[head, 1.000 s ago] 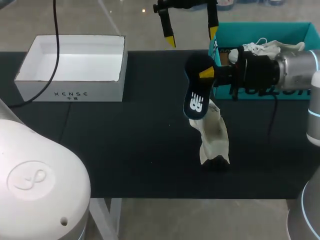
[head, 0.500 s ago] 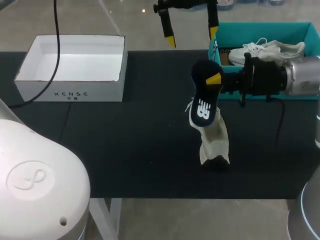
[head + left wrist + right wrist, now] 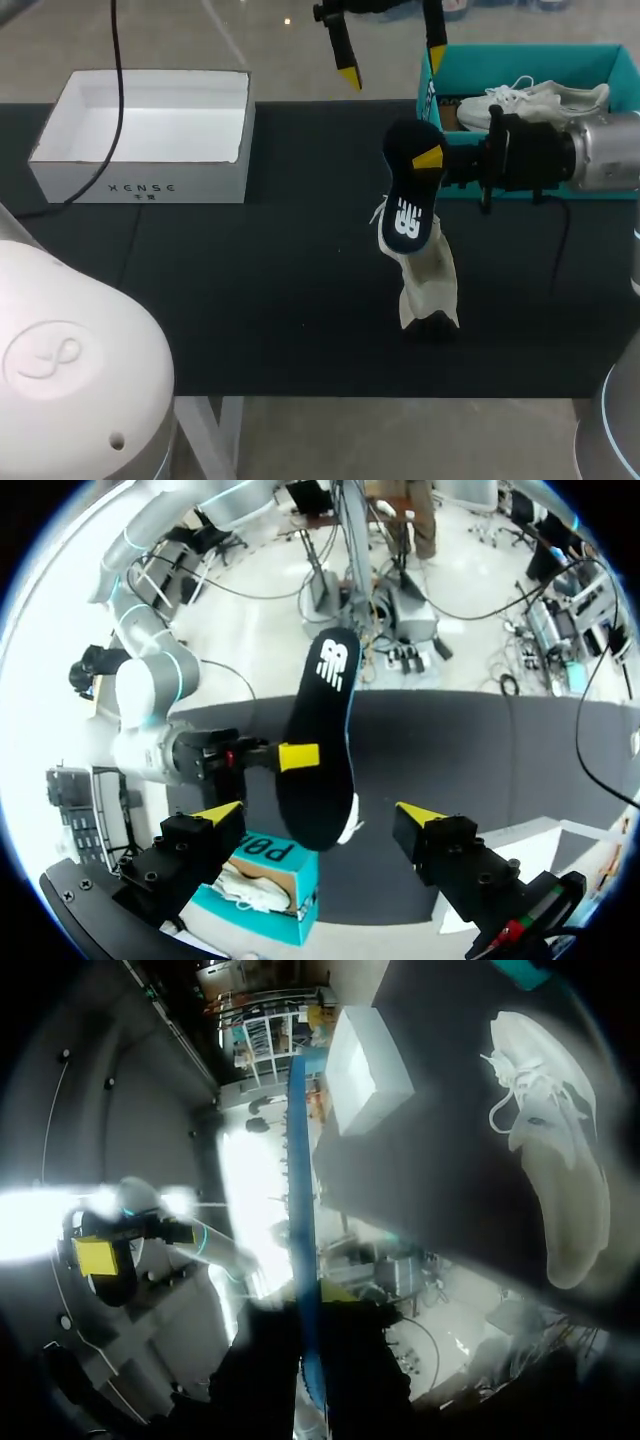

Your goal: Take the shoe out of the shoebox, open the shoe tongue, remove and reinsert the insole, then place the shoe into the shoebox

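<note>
My right gripper is shut on a dark insole, holding it in the air above a pale shoe that lies on the black table. In the right wrist view the insole shows edge-on between the fingers, with the shoe off to one side. The teal shoebox at the back right holds a second pale shoe. My left gripper hangs open above the table's far edge. In its own view the left gripper is open, with the insole just ahead of it.
An empty white box stands at the back left; it also shows in the right wrist view as the white box. The teal shoebox sits to the right of my left gripper. Bare table stretches across the front and left.
My right gripper drew back to the right with the insole, turning it a little more upright. My left gripper shifted slightly right and stays open.
</note>
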Motion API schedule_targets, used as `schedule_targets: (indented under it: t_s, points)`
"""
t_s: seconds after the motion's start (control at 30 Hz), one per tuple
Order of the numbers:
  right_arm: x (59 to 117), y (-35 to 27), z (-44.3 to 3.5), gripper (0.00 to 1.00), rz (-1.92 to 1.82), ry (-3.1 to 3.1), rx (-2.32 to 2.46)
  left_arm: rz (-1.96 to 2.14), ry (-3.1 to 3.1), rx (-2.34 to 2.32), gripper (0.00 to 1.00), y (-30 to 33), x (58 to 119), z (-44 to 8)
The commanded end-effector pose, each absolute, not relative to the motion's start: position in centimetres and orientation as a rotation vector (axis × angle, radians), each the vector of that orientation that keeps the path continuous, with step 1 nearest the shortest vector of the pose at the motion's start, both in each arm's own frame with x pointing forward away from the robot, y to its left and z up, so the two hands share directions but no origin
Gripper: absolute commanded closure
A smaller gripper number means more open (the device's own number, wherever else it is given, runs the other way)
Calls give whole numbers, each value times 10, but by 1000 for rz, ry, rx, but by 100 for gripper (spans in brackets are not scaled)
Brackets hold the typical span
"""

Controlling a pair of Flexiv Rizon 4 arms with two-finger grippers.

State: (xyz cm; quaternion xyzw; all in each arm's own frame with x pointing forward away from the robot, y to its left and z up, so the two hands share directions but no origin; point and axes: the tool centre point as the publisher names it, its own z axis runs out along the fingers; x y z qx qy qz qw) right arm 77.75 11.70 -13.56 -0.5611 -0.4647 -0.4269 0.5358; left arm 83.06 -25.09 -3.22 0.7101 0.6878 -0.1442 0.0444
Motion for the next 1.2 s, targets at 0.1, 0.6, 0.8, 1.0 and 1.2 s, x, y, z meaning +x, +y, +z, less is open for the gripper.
schedule_targets:
  t_s: [0.1, 0.6, 0.8, 1.0, 1.2]
  points:
    - [777, 118, -135, 100, -1014, -1108, -1339, -927, 1424, 1942, 0, -200, 802, -47]
    - [777, 118, -135, 100, -1014, -1108, -1339, -1014, 1331, 1290, 0, -157, 778, -87]
    - [777, 118, -135, 100, -1014, -1108, -1339, -1069, 1323, 1186, 0, -147, 778, -99]
    - [777, 118, -135, 100, -1014, -1108, -1339, -1125, 1294, 1096, 0, -147, 777, -102]
    - [777, 118, -135, 100, -1014, -1108, -1339, -1176, 1259, 1080, 0, -155, 781, -101]
